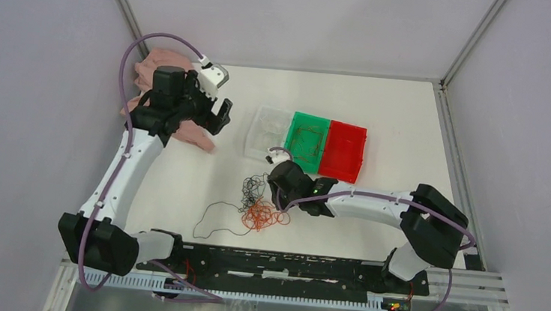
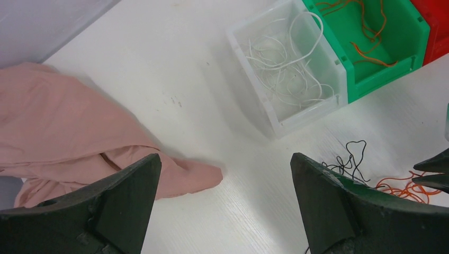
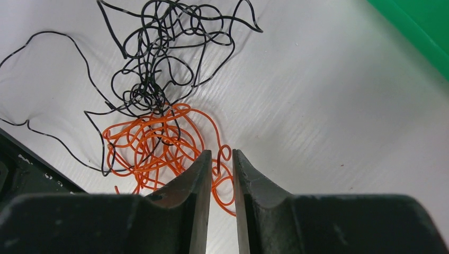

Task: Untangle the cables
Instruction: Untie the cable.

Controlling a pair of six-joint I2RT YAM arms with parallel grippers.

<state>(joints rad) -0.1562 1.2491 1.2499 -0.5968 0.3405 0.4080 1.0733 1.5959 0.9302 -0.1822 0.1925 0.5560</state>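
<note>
- The cables [image 1: 257, 205] lie on the white table [image 1: 404, 114] near its front edge, between the two arm bases and closer to the right arm's reach.
- The wad consists of orange loops [image 3: 153, 140] on the near side and black loops [image 3: 159, 58] on the far side. The two colours overlap and cross where they meet.
- One long black strand [image 1: 210, 223] trails out of the wad to the left, lying flat on the table.
- The right gripper [image 3: 221, 154] is positioned low over the orange part of the wad. Its jaws stand narrow, with a slim gap between the tips. One orange loop passes through that gap; no clamping on it is visible.
- Beyond the wad, three bins stand side by side and touching: clear bin [image 1: 261, 117] on the left, green bin [image 1: 290, 138] in the middle, red bin [image 1: 362, 144] on the right.
- The clear bin holds white wires [image 2: 286, 58]. The green bin holds loose orange wires [image 2: 370, 37].
- The left gripper [image 2: 225, 159] is held above the table to the left of the clear bin, well apart from the wad. Its jaws stand wide, with nothing between them.
- A pink cloth [image 2: 53, 116] lies crumpled at the far left, and part of it sits under the left gripper's left finger [image 2: 132, 196] in the left wrist view.
</note>
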